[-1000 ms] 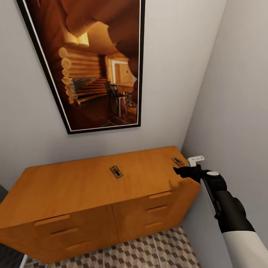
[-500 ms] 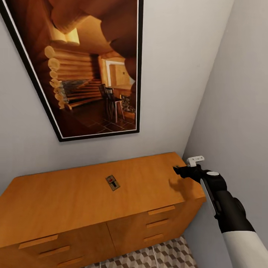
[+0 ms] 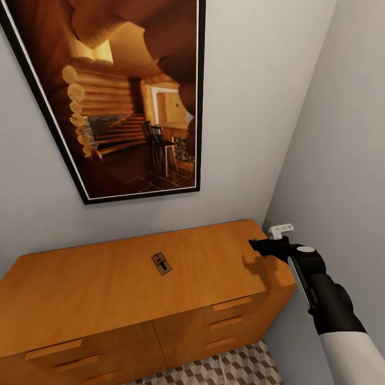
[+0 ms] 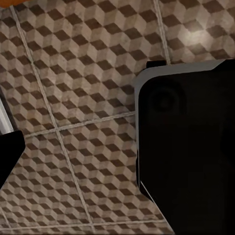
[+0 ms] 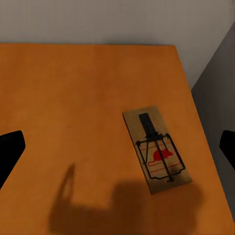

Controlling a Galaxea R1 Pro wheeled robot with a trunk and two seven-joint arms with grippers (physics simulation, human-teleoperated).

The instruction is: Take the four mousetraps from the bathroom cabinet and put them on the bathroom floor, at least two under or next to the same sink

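The right gripper (image 3: 255, 246) sits at the right of the head view, hanging over the far right end of an orange wooden cabinet (image 3: 107, 289) top, its black arm reaching in from the lower right corner. In the right wrist view its two dark fingertips (image 5: 10, 147) appear at the opposite edges of the frame, wide apart with nothing between them, so the jaws stand open. Between them, on the cabinet top, lies a mousetrap (image 5: 155, 149): a small brown board with dark wire and a red mark, lying flat at a slant close to the cabinet's end edge and the grey side wall. The gripper's shadow falls on the wood just beside the trap.

A second mousetrap (image 3: 161, 263) lies flat near the middle of the cabinet top in the head view, well apart from the gripper. The cabinet has drawer fronts with long wooden pulls, and a strip of the bathroom floor (image 3: 224, 369) with its cube pattern shows at the bottom of the frame. A large black-framed picture (image 3: 123, 96) of a log interior hangs on the grey wall in the upper left.

In the left wrist view, the left gripper (image 4: 98, 166) hangs over the patterned floor tiles, one dark finger at the left edge and a large dark part at the right, apart and empty.
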